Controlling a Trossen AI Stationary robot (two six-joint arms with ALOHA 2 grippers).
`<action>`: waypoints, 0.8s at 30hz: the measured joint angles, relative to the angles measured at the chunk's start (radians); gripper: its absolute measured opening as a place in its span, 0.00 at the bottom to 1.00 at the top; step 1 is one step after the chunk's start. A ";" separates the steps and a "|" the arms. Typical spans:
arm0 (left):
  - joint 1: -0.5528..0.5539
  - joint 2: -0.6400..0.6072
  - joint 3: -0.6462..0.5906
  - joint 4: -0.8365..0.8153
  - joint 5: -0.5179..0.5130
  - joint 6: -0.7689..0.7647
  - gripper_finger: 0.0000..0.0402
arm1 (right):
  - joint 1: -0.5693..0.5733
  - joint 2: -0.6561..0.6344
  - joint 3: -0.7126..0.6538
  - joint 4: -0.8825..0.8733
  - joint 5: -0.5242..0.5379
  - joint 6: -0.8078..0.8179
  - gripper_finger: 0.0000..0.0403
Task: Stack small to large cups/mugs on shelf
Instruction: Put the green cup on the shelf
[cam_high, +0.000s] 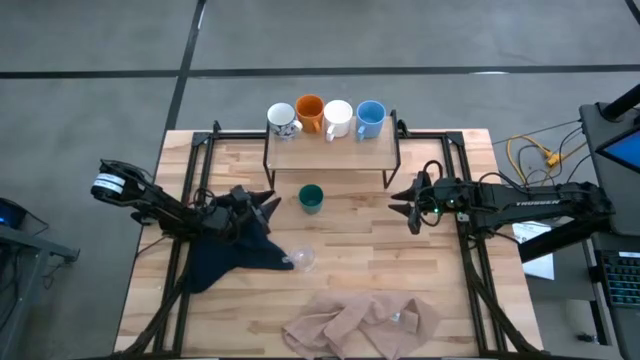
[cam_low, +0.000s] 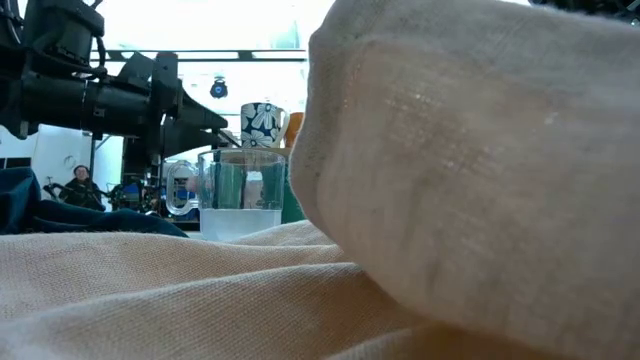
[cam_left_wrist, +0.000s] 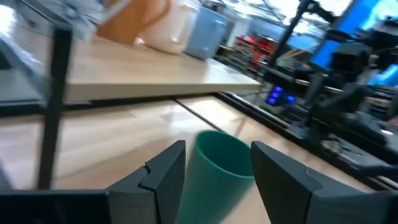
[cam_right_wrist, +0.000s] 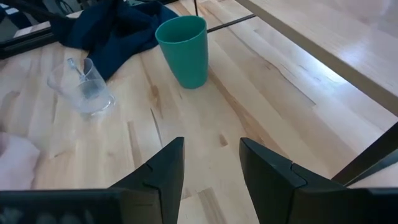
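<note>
Four mugs stand in a row on the shelf (cam_high: 330, 152): white with dark pattern (cam_high: 283, 121), orange (cam_high: 310, 113), plain white (cam_high: 338, 118) and light blue (cam_high: 370, 118). A dark green cup (cam_high: 311, 198) stands upright on the tabletop just in front of the shelf. Nearer, a clear glass cup (cam_high: 303, 259) rests beside the dark blue cloth (cam_high: 232, 255). My left gripper (cam_high: 268, 206) is open and level, a short way left of the green cup (cam_left_wrist: 217, 171), which shows between its fingers. My right gripper (cam_high: 405, 207) is open to the cup's right (cam_right_wrist: 184, 50), tilted down over bare wood.
A beige cloth (cam_high: 360, 322) lies crumpled at the near edge and fills the low view (cam_low: 450, 200). The shelf's thin black legs (cam_left_wrist: 53, 106) stand at its two ends. Black rails (cam_high: 475, 270) run along both table sides. Bare wood lies between cup and right gripper.
</note>
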 joint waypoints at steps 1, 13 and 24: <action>0.000 -0.001 0.000 0.000 0.016 -0.013 0.42 | 0.000 0.000 0.000 -0.002 0.000 -0.001 0.37; 0.000 -0.061 0.000 0.004 0.093 -0.123 0.44 | 0.000 0.000 0.000 -0.012 -0.016 -0.008 0.37; 0.000 -0.124 -0.005 0.001 0.095 -0.121 0.66 | 0.000 0.000 0.000 -0.022 -0.016 -0.012 0.37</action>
